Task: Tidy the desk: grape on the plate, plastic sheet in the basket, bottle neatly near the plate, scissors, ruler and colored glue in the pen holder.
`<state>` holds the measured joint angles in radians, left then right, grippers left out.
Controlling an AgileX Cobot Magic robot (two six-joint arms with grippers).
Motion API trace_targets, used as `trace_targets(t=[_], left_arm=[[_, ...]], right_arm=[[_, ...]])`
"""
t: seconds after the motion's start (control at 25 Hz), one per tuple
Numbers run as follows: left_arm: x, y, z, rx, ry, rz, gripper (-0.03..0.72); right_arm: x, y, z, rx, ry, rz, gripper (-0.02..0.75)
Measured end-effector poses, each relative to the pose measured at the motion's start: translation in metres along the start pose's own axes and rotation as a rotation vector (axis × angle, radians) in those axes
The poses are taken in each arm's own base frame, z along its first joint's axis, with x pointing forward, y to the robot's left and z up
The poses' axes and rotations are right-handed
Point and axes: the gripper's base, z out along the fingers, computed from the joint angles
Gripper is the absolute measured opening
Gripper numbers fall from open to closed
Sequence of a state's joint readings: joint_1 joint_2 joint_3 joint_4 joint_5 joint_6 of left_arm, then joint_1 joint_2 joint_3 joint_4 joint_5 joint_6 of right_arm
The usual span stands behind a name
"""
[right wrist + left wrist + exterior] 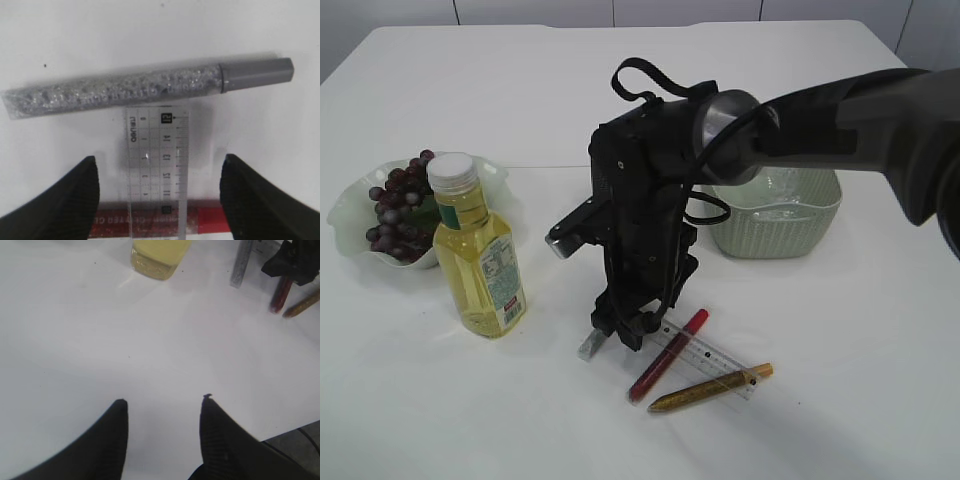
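Observation:
My right gripper [625, 325] points down over the clear ruler [715, 355] and is open. In the right wrist view its jaws [160, 159] straddle the ruler [157, 150] without touching it. The ruler lies across a red glue stick [150, 222], with a silver glue stick [125, 90] just beyond its end. A gold glue stick [710, 388] lies beside the red one [667, 355]. The bottle [480, 250] of yellow liquid stands upright by the plate [350, 200], which holds the grape bunch [400, 210]. My left gripper [165, 402] hangs open over bare table. Scissors, pen holder and plastic sheet are out of view.
A pale green basket [775, 215] stands behind the right arm. The white table stretches out around the glue sticks. The left wrist view shows the bottle's base [157, 257] and the silver glue stick [241, 265] far ahead, with a table edge at its lower right.

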<state>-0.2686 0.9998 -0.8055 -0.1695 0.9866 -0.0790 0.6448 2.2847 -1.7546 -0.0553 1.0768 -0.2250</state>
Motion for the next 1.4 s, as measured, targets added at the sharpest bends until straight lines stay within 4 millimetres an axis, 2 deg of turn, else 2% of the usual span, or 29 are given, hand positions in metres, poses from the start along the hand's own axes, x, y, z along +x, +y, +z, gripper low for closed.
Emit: trace_targets(t=[0.52, 0.6, 0.96, 1.4], left_arm=[[0.0000, -0.0001, 0.0000, 0.001, 0.000, 0.001, 0.350], [0.0000, -0.0001, 0.0000, 0.001, 0.000, 0.001, 0.350], [0.0000, -0.0001, 0.0000, 0.001, 0.000, 0.001, 0.350], [0.0000, -0.0001, 0.0000, 0.001, 0.000, 0.001, 0.350]], right_arm=[[-0.0007, 0.0003, 0.0085, -0.002, 0.008, 0.000, 0.546], [-0.0007, 0.0003, 0.0085, -0.002, 0.007, 0.000, 0.517], [-0.0007, 0.0003, 0.0085, -0.002, 0.007, 0.000, 0.293], [-0.0004, 0.0006, 0.0085, -0.006, 0.011, 0.001, 0.271]])
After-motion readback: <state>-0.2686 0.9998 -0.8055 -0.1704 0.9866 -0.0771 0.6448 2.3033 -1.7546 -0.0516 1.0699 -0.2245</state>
